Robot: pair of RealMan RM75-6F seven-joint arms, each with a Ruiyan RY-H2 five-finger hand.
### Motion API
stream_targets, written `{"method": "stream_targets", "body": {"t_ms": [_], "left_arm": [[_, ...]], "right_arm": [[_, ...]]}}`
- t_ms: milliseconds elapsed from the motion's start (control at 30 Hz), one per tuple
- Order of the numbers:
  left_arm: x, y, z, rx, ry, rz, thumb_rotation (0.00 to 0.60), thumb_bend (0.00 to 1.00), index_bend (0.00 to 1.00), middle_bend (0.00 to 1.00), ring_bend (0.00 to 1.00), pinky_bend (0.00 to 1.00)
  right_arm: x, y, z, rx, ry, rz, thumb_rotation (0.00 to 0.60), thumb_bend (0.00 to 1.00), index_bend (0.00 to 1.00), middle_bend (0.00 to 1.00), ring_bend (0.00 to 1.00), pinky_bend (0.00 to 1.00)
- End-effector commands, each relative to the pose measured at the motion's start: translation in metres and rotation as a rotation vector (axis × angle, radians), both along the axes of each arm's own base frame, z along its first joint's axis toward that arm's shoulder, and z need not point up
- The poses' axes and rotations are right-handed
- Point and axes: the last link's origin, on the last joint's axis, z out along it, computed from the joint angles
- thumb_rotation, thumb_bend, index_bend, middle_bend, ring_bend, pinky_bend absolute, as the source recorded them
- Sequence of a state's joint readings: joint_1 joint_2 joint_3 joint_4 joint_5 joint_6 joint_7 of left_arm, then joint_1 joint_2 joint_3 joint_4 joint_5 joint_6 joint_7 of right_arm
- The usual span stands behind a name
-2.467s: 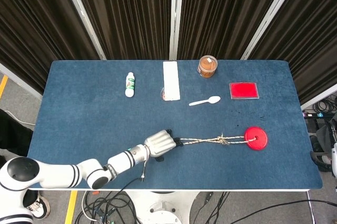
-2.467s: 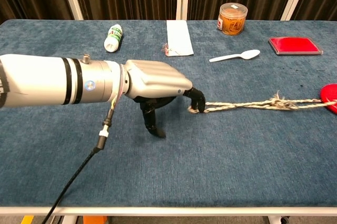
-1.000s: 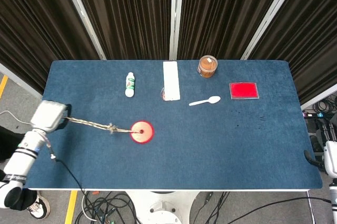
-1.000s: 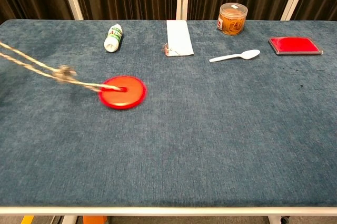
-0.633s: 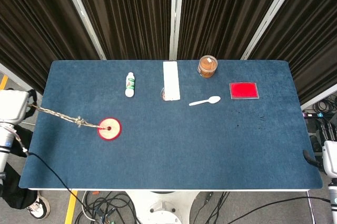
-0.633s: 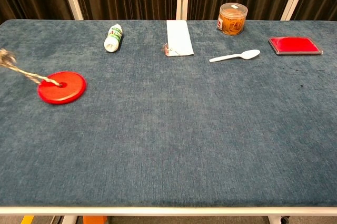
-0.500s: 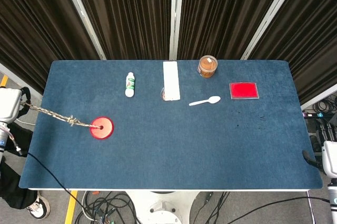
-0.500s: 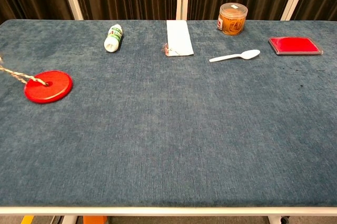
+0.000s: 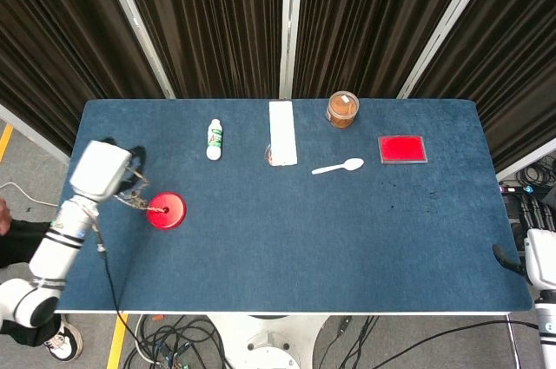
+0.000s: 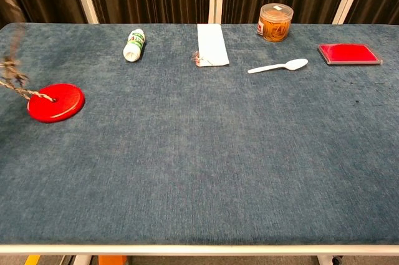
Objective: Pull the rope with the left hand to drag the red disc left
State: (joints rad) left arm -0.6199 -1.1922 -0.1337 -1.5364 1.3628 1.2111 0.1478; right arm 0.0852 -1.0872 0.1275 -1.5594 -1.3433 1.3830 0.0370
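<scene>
The red disc (image 9: 166, 211) lies flat on the blue table near its left side, also at the left in the chest view (image 10: 55, 102). A braided rope (image 9: 133, 201) is tied through its centre hole and bunches up short toward my left hand (image 9: 102, 169), which hovers just left of the disc and holds the rope in its dark fingers. In the chest view the rope (image 10: 11, 80) climbs steeply to the top left corner, and the hand itself is out of that frame. Only a part of my right hand (image 9: 537, 266) shows off the table's right edge.
Along the back stand a white bottle (image 9: 215, 140) lying down, a white paper strip (image 9: 282, 132) and an orange-filled jar (image 9: 342, 109). A white plastic spoon (image 9: 339, 166) and a flat red box (image 9: 402, 149) lie to the right. The table's left edge (image 9: 66, 187) is close to the disc.
The disc slid far left earlier, then stopped. My left hand has come back in over the table's left edge, and the rope now runs short and steep.
</scene>
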Motion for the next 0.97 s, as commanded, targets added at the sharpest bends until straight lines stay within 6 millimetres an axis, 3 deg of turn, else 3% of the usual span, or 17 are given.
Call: {"method": "stream_targets", "body": {"t_ms": [33,67,133,200,267,400,533,667,800,967], "left_arm": [[0.009,-0.009,-0.031,-0.110,0.006,-0.062,0.600,0.24,0.59,0.99,0.81,0.54],[0.005,-0.010,-0.035,-0.131,0.022,-0.058,0.600,0.15,0.53,0.96,0.74,0.52],[-0.006,-0.011,-0.041,-0.174,0.069,-0.027,0.600,0.05,0.38,0.80,0.55,0.45],[-0.016,-0.012,-0.042,-0.236,0.113,0.038,0.600,0.01,0.20,0.51,0.34,0.34],[-0.016,-0.015,-0.041,-0.256,0.106,0.061,0.600,0.01,0.13,0.31,0.24,0.28],[-0.021,-0.023,-0.038,-0.245,0.115,0.071,0.600,0.01,0.12,0.13,0.11,0.26],[-0.030,-0.035,-0.026,-0.199,0.111,0.092,0.600,0.01,0.12,0.12,0.09,0.24],[-0.053,-0.057,-0.006,-0.114,0.077,0.155,0.600,0.02,0.12,0.12,0.09,0.24],[-0.082,-0.090,0.018,0.047,0.037,0.198,0.600,0.03,0.12,0.12,0.08,0.23],[-0.114,-0.132,0.029,0.146,-0.056,0.272,0.600,0.03,0.12,0.12,0.08,0.23]], "right_arm": [[-0.001,0.001,0.000,0.014,0.000,-0.003,0.600,0.19,0.00,0.00,0.00,0.00],[-0.002,0.001,0.001,0.015,-0.001,-0.006,0.600,0.19,0.00,0.00,0.00,0.00],[-0.005,0.002,0.003,0.011,-0.003,-0.014,0.600,0.19,0.00,0.00,0.00,0.00],[-0.007,0.002,0.003,0.006,-0.007,-0.022,0.600,0.19,0.00,0.00,0.00,0.00],[-0.008,0.002,0.002,0.009,-0.008,-0.027,0.600,0.19,0.00,0.00,0.00,0.00],[-0.008,0.001,-0.002,0.025,-0.006,-0.028,0.600,0.19,0.00,0.00,0.00,0.00],[-0.005,0.000,-0.003,0.021,-0.010,-0.017,0.600,0.19,0.00,0.00,0.00,0.00],[-0.004,0.002,0.001,0.008,-0.010,-0.013,0.600,0.19,0.00,0.00,0.00,0.00],[-0.003,0.006,0.003,-0.007,-0.014,-0.001,0.600,0.18,0.00,0.00,0.00,0.00],[-0.001,0.013,-0.004,0.007,0.004,0.020,0.600,0.18,0.00,0.00,0.00,0.00]]}}
